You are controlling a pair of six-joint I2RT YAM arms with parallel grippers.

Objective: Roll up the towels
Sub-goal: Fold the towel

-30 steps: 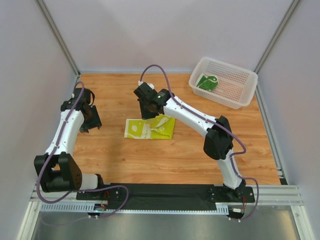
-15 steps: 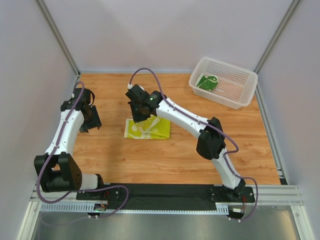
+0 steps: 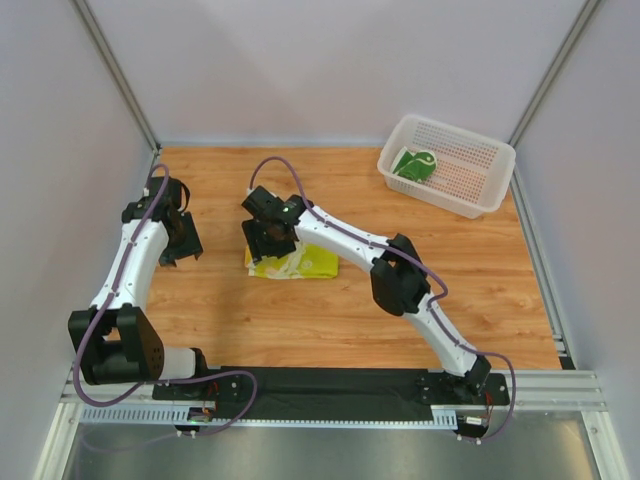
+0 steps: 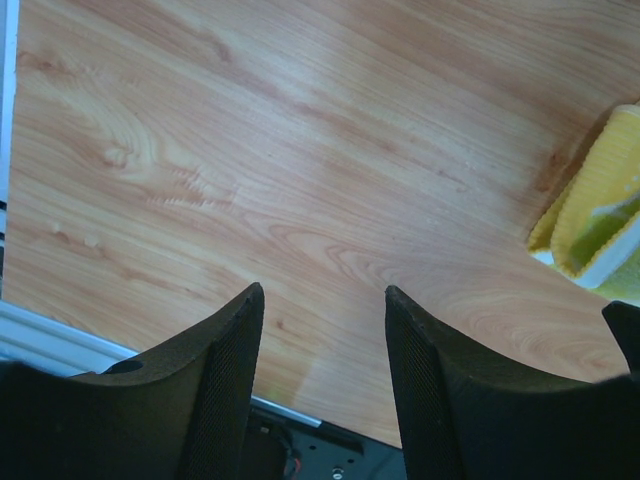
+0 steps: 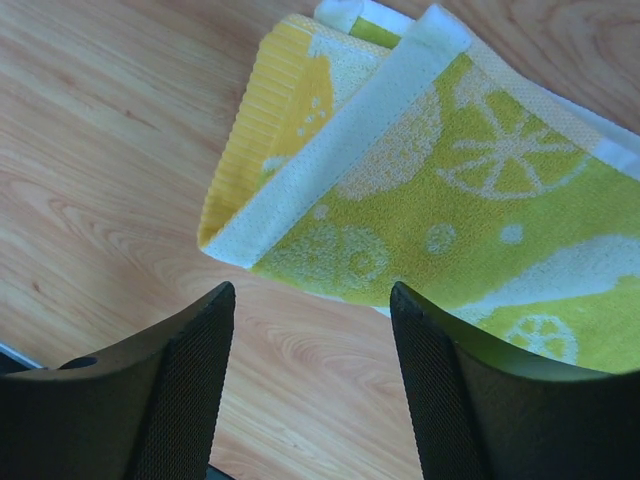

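One high, two close views share yellow towel (image 3: 312,262).

Items in the scene, by count. Robot arms, white with black joints: two, the left arm (image 3: 135,260) and the right arm (image 3: 350,235). Black two-finger grippers: two, the left gripper (image 4: 323,292) and the right gripper (image 5: 312,290). Small cloth towels: two, one cream-yellow towel with lime-green citrus print (image 3: 315,262) and one dark green towel with white line drawings (image 3: 414,163). White perforated plastic basket (image 3: 470,200): one. Wood-grain worktop (image 3: 300,320): one.
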